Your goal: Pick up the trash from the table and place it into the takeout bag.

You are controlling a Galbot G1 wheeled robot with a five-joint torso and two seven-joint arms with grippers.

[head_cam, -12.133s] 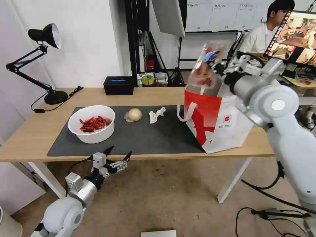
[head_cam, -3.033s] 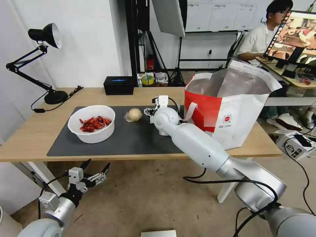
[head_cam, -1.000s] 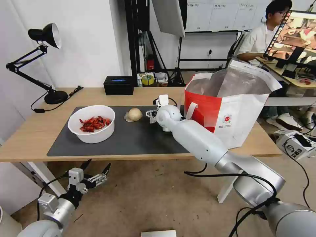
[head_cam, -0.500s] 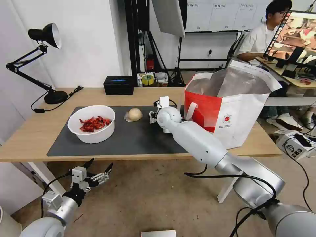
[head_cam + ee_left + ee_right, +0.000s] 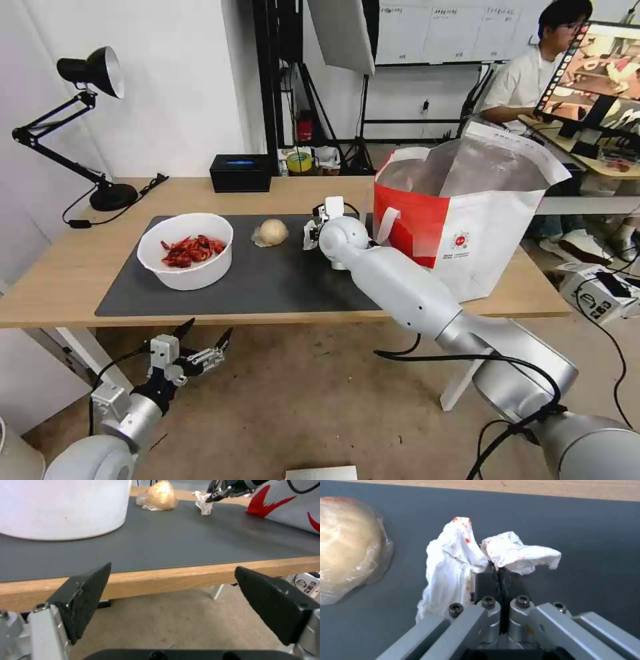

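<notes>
On the dark mat point(image 5: 267, 280) of the table point(image 5: 60, 273), my right gripper point(image 5: 499, 576) is shut on the crumpled white tissue point(image 5: 453, 555), which has red stains. In the head view the tissue point(image 5: 309, 235) sits just left of the white and red takeout bag point(image 5: 460, 220), which stands open. The round beige bun point(image 5: 273, 231) lies a little left of the tissue. The white bowl of red shells point(image 5: 187, 250) is further left. My left gripper point(image 5: 171, 567) hangs open below the table's front edge, holding nothing.
A black tissue box point(image 5: 240, 172) stands at the table's back edge. A black desk lamp point(image 5: 100, 133) is at the far left. A person sits at a monitor point(image 5: 600, 67) behind the bag. Cables lie on the floor at the right.
My right gripper's fingers have closed on the tissue over the last second. The left arm has drifted slightly right below the table edge.
</notes>
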